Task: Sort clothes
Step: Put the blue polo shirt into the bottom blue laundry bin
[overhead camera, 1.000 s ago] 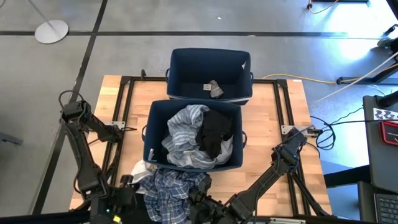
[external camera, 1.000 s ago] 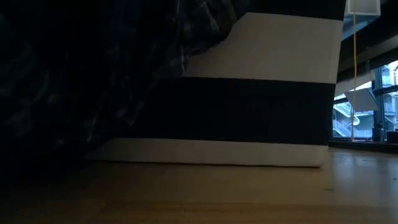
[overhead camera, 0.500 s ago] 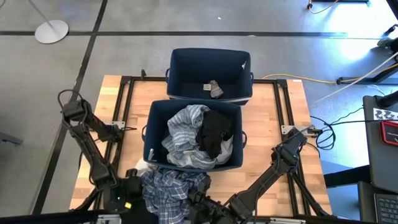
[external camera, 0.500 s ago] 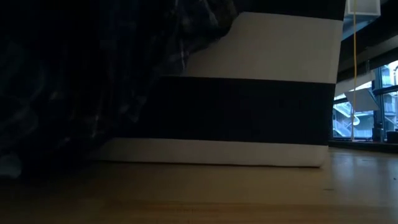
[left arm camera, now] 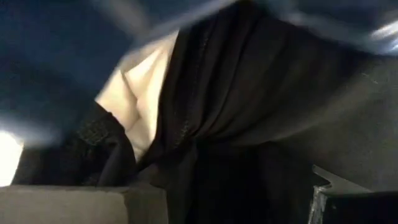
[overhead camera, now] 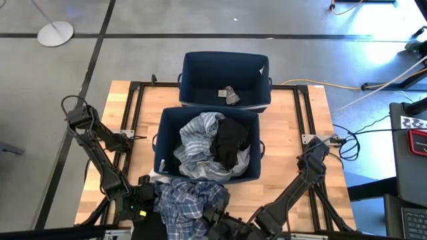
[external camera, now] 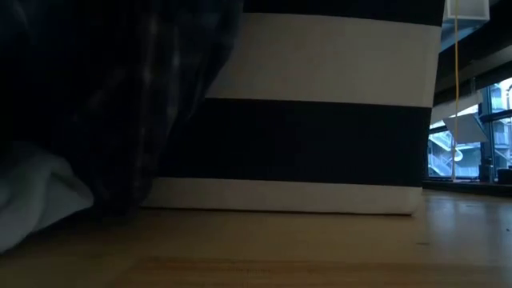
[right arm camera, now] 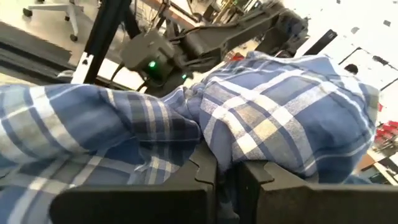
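— Since both arms crowd the near bin (overhead camera: 160,150), why is the plaid shirt (overhead camera: 190,203) draped just in front of it?
— The right gripper (right arm camera: 227,177) is pinched onto its cloth (apparently lifting it up). The left gripper (overhead camera: 137,207) sits beside the shirt; its grip can't be made out.

Floor: grey concrete (overhead camera: 133,20) all round my table, crossed by dark lines.
Table: light wood planks (overhead camera: 127,110), with a black metal frame (overhead camera: 307,120) lying on them.
Stand: a round white base (overhead camera: 55,32) on the floor, beyond the far left corner.
Cables: a yellow one (overhead camera: 313,85) and white ones (overhead camera: 373,93) trail off the right edge.
Windows: bright panes (external camera: 480,136) behind, seen low across the table.
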You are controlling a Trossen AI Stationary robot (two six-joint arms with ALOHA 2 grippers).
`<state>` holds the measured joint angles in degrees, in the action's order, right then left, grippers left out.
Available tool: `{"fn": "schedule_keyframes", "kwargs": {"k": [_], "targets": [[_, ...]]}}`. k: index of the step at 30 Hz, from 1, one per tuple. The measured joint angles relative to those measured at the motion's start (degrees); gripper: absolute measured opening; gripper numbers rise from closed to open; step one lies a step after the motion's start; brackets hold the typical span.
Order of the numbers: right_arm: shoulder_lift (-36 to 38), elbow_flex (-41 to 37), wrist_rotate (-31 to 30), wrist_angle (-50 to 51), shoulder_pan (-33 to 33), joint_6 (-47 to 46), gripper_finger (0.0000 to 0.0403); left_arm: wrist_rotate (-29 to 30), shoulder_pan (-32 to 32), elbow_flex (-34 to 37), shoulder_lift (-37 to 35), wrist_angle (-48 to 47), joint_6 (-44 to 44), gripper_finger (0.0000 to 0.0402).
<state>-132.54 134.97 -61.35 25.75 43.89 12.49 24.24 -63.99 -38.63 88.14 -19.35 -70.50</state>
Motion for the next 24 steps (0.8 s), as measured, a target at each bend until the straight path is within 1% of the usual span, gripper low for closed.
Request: {"fn": "schedule_keyframes", "kwargs": {"k": [7, 11, 14, 18, 24], "targets": [[4.09, -0.02, -3.37, -5.41, 0.01, 8.85, 0.0026, 0.47, -0.02, 0.0, 0.09, 0.1, 1.35, 0.0166], [6.25, -0.02, -3.82, -10.48, -0.03, 15.13, 0.0026, 0.53, -0.02, 0.02, 0.11, 0.13, 1.47, 0.0166], [7.84, -0.02, -4.19, -16.66, -0.03, 21.68, 0.0026, 0.69, -0.02, 0.02, 0.13, 0.13, 1.49, 0.0166], [9.48, 0.03, -4.45, -25.2, -0.03, 32.25, 0.0026, 2.5, 0.06, 0.11, 0.24, -0.03, 1.9, 0.0166], [11.92, 0.03, -3.85, -37.18, -1.08, 45.57, 0.0026, 2.91, 0.07, 0.13, 0.24, -0.04, 1.94, 0.0166]]}}
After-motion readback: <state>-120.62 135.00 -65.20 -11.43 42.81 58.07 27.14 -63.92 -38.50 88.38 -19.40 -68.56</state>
